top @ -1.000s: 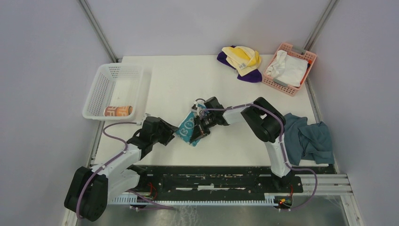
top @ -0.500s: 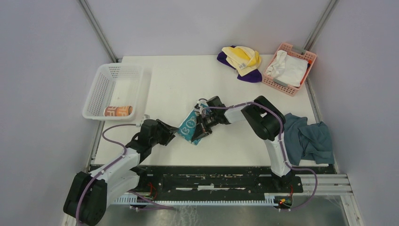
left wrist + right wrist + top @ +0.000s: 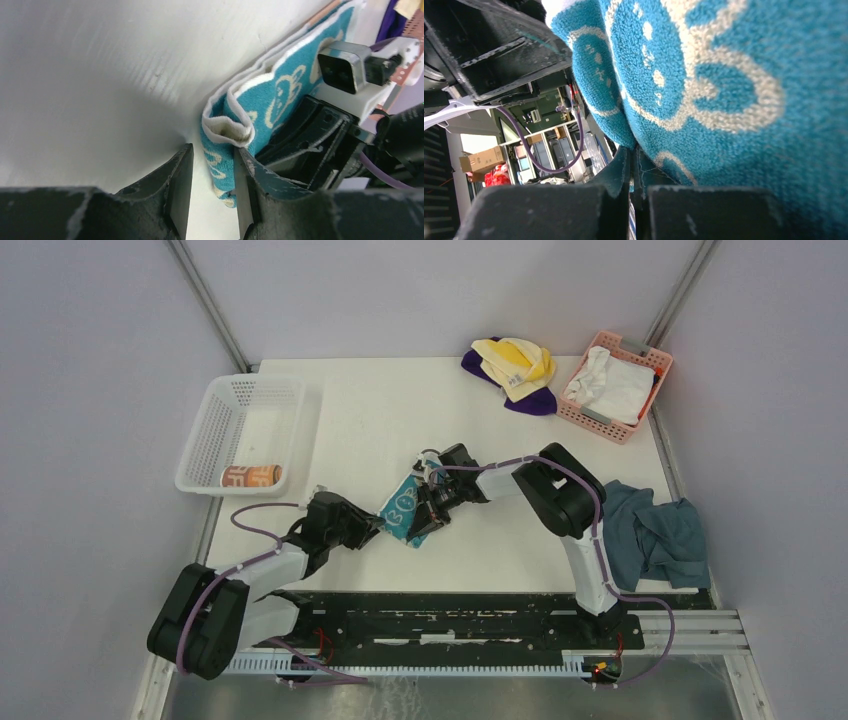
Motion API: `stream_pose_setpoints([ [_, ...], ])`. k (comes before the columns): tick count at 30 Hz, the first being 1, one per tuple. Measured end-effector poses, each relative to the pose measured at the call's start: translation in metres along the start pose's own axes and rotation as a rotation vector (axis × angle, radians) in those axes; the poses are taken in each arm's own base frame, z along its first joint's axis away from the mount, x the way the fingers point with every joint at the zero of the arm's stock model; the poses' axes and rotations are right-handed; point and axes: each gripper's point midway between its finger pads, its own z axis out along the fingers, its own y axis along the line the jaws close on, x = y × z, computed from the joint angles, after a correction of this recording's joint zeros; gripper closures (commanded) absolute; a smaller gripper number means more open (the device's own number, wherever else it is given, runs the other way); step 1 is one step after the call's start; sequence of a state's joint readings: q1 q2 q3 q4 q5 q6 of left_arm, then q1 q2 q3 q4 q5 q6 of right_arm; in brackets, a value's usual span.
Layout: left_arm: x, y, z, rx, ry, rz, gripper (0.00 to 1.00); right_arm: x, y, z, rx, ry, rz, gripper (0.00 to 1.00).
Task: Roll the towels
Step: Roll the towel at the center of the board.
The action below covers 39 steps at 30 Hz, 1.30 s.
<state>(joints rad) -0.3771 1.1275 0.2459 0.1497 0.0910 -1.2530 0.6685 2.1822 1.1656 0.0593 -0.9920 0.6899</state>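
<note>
A teal towel with white rabbit faces (image 3: 402,508) lies partly folded at the table's middle front, lifted on its right side. My right gripper (image 3: 428,512) is shut on its right edge; in the right wrist view the fingers (image 3: 631,156) pinch a strip of the teal towel (image 3: 724,85). My left gripper (image 3: 372,527) is open at the towel's left corner. In the left wrist view the folded corner (image 3: 222,167) hangs between the spread fingers (image 3: 212,150), against the right one. A rolled peach-orange towel (image 3: 250,476) lies in the white basket (image 3: 225,400). Yellow (image 3: 515,362) and purple (image 3: 532,403) towels are heaped at the back.
A pink basket (image 3: 640,350) with a white cloth (image 3: 612,385) stands at the back right. A dull blue-grey cloth (image 3: 655,535) lies at the right edge. The right arm's wrist camera (image 3: 345,67) sits close beyond the towel in the left wrist view.
My left arm has dropped lower and its gripper has slid a little right, onto the towel's left corner. The right gripper has kept its hold, barely moving.
</note>
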Motion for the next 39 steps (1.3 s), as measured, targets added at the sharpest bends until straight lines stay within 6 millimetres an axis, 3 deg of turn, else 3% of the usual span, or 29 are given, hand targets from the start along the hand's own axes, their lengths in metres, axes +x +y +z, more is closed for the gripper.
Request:
stream_pose_setpoints([
  [8, 0.0, -0.004, 0.013, -0.003, 0.019, -0.002, 0.57, 0.0, 0.0, -0.002, 0.02, 0.009, -0.023, 0.87],
  [19, -0.001, -0.007, 0.019, -0.001, 0.018, -0.003, 0.59, -0.004, 0.015, -0.023, 0.239, -0.041, -0.249, 0.56],
  [24, -0.001, -0.006, 0.019, -0.003, 0.017, -0.004, 0.6, -0.011, 0.035, -0.038, 0.396, -0.089, -0.468, 0.55],
  [29, -0.002, -0.007, 0.02, -0.003, 0.017, -0.004, 0.6, -0.006, 0.053, -0.033, 0.521, -0.102, -0.679, 0.51],
  [33, -0.002, -0.007, 0.02, -0.004, 0.017, -0.004, 0.6, 0.003, 0.049, -0.022, 0.575, -0.068, -0.751, 0.47],
  [39, -0.002, -0.007, 0.02, -0.003, 0.017, -0.004, 0.6, 0.001, 0.029, -0.013, 0.629, -0.042, -0.768, 0.47],
])
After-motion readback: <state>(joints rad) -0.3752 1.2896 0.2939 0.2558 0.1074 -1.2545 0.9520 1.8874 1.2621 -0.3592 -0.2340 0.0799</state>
